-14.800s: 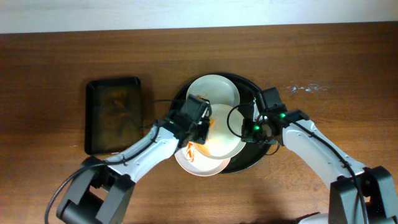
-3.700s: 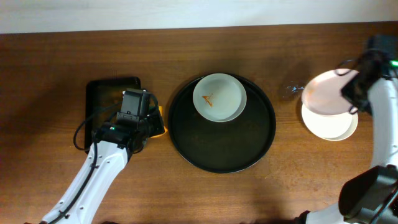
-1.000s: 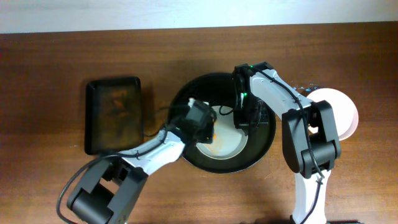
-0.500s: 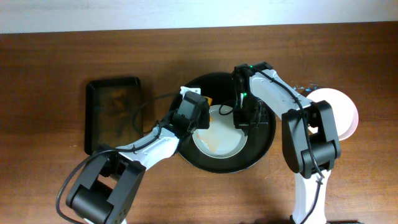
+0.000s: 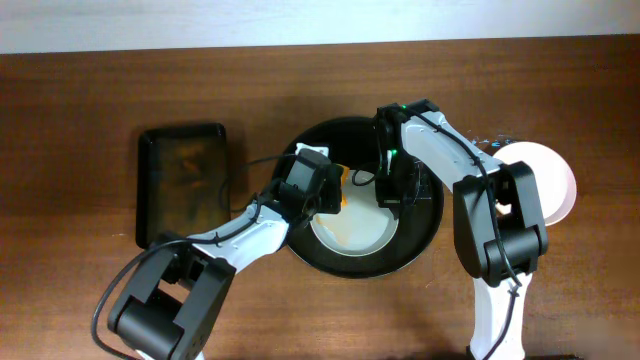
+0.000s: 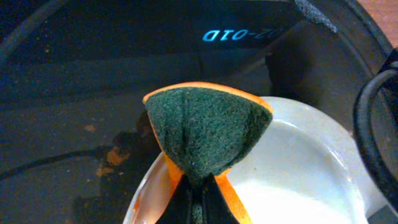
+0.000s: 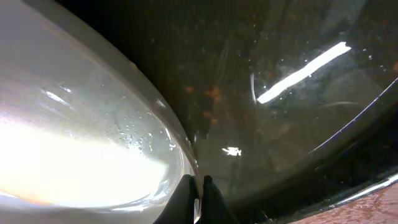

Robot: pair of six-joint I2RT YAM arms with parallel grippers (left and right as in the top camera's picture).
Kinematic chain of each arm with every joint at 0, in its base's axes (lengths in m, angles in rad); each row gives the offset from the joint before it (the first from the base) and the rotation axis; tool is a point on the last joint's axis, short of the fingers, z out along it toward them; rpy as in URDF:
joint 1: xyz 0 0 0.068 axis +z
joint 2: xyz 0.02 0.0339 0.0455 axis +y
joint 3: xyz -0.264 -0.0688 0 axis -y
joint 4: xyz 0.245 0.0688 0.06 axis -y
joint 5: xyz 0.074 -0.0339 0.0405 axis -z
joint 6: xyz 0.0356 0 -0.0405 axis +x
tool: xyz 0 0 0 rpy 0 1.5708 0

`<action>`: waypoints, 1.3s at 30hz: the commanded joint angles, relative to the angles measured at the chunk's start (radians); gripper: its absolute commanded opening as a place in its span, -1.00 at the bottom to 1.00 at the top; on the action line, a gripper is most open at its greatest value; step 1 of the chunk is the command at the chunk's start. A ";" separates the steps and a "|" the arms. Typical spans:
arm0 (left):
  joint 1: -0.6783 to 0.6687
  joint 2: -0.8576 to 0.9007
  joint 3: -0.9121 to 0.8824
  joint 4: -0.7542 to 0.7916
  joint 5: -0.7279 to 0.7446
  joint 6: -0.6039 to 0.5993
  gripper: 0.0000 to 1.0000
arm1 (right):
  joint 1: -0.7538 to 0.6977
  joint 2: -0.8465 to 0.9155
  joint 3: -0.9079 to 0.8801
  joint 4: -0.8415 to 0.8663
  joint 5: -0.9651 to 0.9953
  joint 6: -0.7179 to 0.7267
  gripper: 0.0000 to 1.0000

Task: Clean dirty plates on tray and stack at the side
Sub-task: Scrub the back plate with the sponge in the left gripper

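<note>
A white plate [image 5: 358, 220] lies in the round black tray [image 5: 425, 235]. My left gripper [image 5: 322, 192] is shut on a sponge [image 6: 202, 134], dark green with orange backing, pressed on the plate's left rim [image 6: 292, 186]; an orange film shows on that rim. My right gripper [image 5: 388, 192] is shut on the plate's right rim [image 7: 180, 158], tray floor [image 7: 280, 74] beside it. White plates [image 5: 548, 182] are stacked on the table at the right, half hidden by my right arm.
A rectangular dark tray [image 5: 182, 185] with brownish smears lies at the left on the wooden table. The round tray's floor carries small orange specks [image 6: 112, 155]. Cables trail from both wrists over the tray.
My left gripper with the sponge moved slightly up along the plate's left rim. The orange smear on the plate has shrunk. My right gripper stayed put.
</note>
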State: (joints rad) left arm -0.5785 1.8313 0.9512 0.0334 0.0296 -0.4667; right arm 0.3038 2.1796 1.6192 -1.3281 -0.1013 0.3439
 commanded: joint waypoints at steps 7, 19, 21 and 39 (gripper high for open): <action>-0.001 -0.005 0.000 -0.028 -0.248 0.080 -0.99 | 0.010 -0.029 -0.009 -0.015 0.027 0.005 -0.92; -0.008 -0.175 0.000 -0.140 0.040 0.057 -0.99 | 0.010 -0.029 -0.009 -0.015 0.028 0.005 -0.92; -0.036 -0.147 0.000 -0.159 0.113 0.034 -0.99 | 0.010 -0.029 -0.009 -0.015 0.028 0.005 -0.92; 0.084 -0.090 0.008 -0.232 -0.152 0.065 -0.99 | 0.010 -0.029 -0.009 -0.023 0.028 0.005 -0.92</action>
State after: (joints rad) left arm -0.5350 1.7878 0.9543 -0.1913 -0.0044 -0.4217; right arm 0.3122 2.1796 1.6192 -1.3354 -0.1295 0.3439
